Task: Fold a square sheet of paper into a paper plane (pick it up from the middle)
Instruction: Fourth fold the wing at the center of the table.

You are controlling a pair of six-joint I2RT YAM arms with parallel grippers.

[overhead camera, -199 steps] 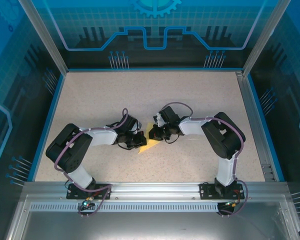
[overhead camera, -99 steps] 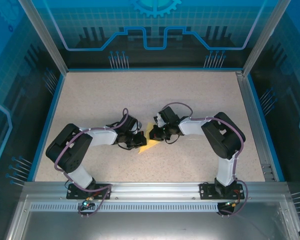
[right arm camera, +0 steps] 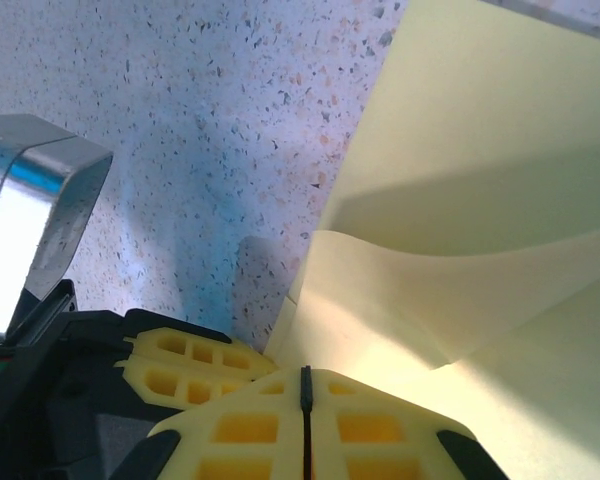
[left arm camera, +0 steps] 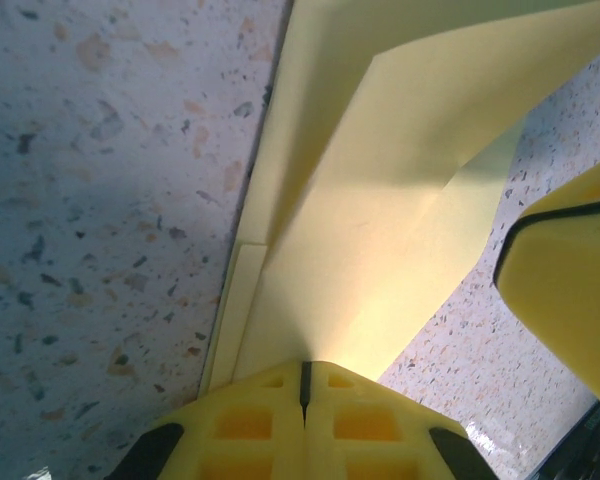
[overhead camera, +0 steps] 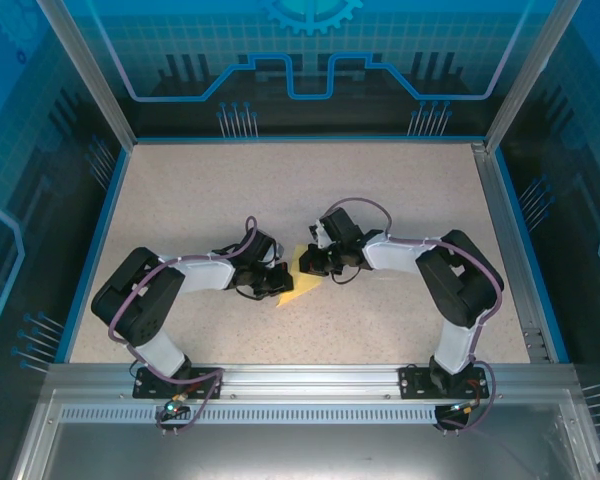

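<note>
Creasing | I'm pinching folded paper [left arm camera: 380, 220] in left gripper [left arm camera: 305, 368], right gripper [right arm camera: 305, 372] shut but empty | aiming for flush edges, no tugging.

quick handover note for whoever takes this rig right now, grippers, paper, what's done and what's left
Left gripper: jaws shut on the yellow paper.
Right gripper: jaws shut but empty, lifted above the same paper.
Paper: mid-table, between the two arms.
Done: some folds are in; creases and overlapping layers show.
Left: it is not a finished dart yet, so the remaining folds.
</note>
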